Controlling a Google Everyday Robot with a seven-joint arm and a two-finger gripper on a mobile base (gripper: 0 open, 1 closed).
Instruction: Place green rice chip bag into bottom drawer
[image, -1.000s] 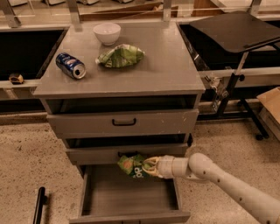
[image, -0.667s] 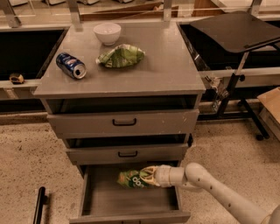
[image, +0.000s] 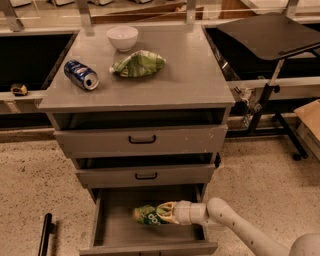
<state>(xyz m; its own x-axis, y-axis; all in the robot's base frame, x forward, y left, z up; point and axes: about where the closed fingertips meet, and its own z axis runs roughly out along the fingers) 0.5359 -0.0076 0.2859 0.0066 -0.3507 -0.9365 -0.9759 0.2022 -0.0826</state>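
Gripper was positioned low in the frame, just right of centre, inside the open bottom drawer, with its fingers clamped on the right end of the green rice chip bag. The bag lay roughly horizontal over the grey drawer floor, pointing toward the left of the frame; whether it touched the floor could not be told. The white arm entered from the lower right corner, rose to a rounded elbow-like joint, and then ran nearly level leftward over the drawer's right wall to the wrist and gripper.

The bottom drawer was pulled out furthest of the three in the grey cabinet. Above it, the middle drawer and the top drawer each stood partly open and carried a black curved handle.

On the cabinet top, in the upper left of the frame, stood a white bowl. A paler green-and-white bag lay just below and to the right of it. A blue can lay on its side near the left edge. A black tray stand occupied the upper right.
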